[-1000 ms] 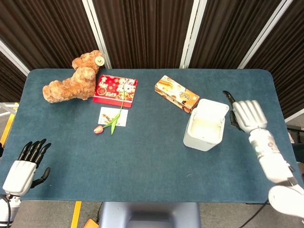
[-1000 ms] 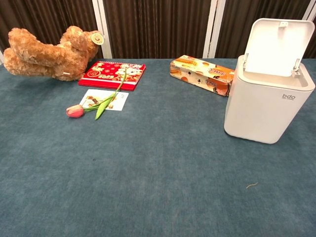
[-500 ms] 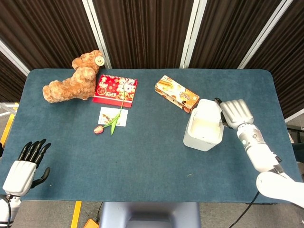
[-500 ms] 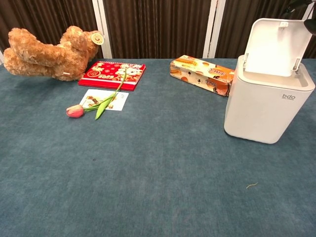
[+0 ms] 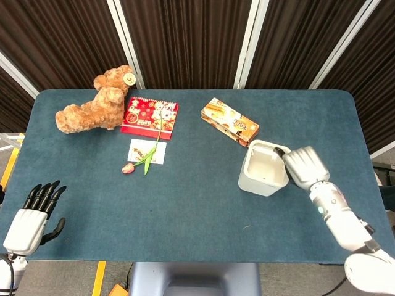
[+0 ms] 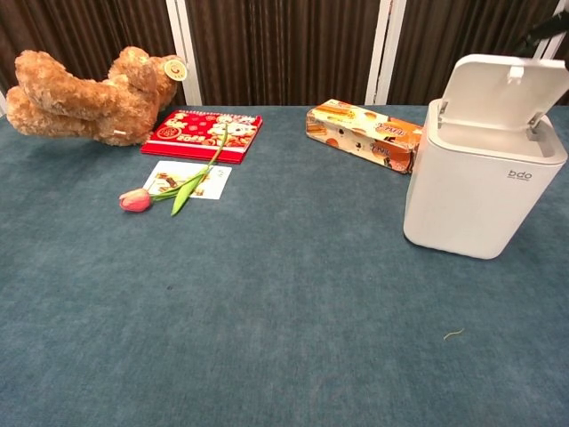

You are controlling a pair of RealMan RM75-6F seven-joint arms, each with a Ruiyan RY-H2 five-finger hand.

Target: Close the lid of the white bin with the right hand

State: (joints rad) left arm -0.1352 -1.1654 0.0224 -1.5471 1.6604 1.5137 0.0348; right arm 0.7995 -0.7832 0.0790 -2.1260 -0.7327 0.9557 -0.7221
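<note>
Lid [image 6: 502,86] lowered halfway, right robot hand [image 5: 303,166] flat on it, fingers together

The robot's white right hand [image 5: 305,166] has travelled from well to the right of the white rectangular plastic bin [image 6: 481,189] to its far right corner, where it now lies against the back of the bin's hinged white lid [image 6: 505,89]. A second ago that lid stood almost upright above the bin's rear edge; now it leans forward over the opening, part-way down, with a gap left above the front rim.
</note>
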